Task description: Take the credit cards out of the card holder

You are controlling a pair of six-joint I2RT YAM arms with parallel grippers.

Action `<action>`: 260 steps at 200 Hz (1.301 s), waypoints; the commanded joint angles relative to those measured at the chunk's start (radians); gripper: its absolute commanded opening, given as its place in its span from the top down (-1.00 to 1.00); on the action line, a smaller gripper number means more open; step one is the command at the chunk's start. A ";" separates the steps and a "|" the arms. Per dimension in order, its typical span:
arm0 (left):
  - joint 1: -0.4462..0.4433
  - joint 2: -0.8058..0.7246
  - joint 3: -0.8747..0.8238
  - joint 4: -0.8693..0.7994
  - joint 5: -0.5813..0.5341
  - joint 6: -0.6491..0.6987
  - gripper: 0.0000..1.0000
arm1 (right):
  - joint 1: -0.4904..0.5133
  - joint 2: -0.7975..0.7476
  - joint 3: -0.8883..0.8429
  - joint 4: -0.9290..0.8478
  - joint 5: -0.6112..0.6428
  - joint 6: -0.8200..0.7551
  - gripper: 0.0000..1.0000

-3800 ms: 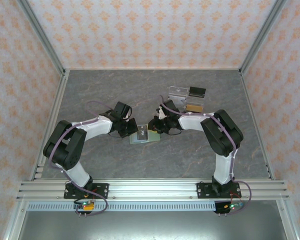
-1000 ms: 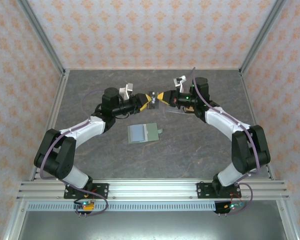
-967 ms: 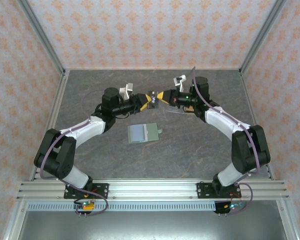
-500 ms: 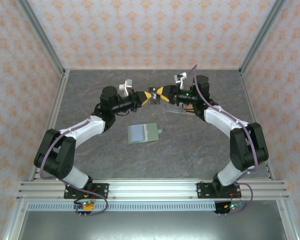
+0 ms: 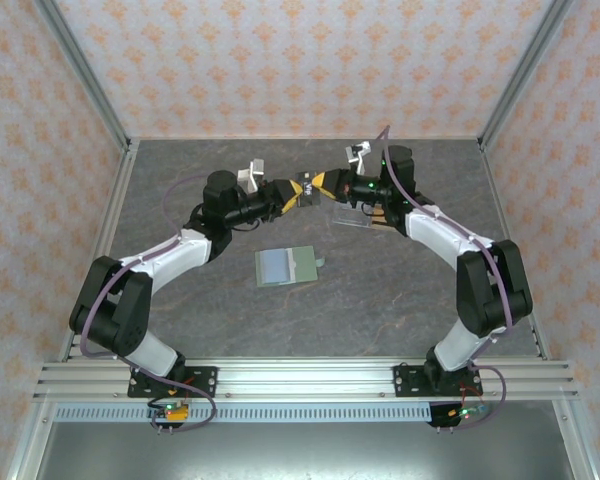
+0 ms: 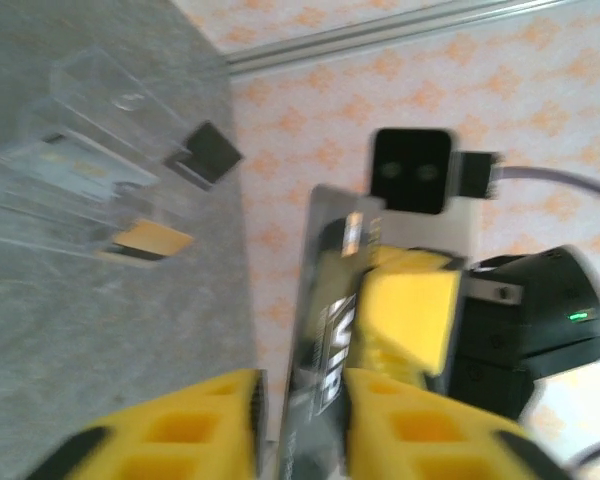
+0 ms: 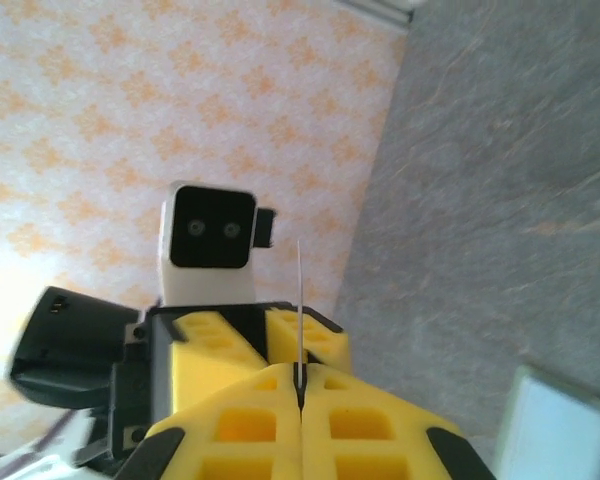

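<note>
Left hand [image 5: 285, 194], right hand [image 5: 322, 181] — both tips at one dark card [image 5: 304, 187].

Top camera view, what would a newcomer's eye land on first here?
The two arms meet in mid-air over the far middle of the table: the right gripper is shut on a dark credit card, and the left gripper has its jaws open around the card's other end. Below them the sage-green card holder lies open on the grey surface, with a clear acrylic stand beside the right arm.
</note>
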 commanded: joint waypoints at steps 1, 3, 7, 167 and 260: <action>0.006 -0.021 0.051 -0.260 -0.100 0.136 0.03 | -0.013 -0.032 0.077 -0.256 0.147 -0.301 1.00; 0.008 -0.022 0.054 -0.285 -0.111 0.149 -0.01 | -0.015 -0.033 0.083 -0.271 0.159 -0.323 1.00; 0.011 -0.025 0.059 -0.329 -0.136 0.167 -0.06 | -0.018 -0.036 0.092 -0.301 0.188 -0.367 1.00; 0.088 -0.048 0.132 -0.849 -0.484 0.530 -1.00 | -0.233 0.235 0.693 -1.165 0.632 -1.747 1.00; 0.105 -0.033 0.135 -0.887 -0.468 0.532 -1.00 | -0.237 0.344 0.789 -1.283 0.741 -2.061 1.00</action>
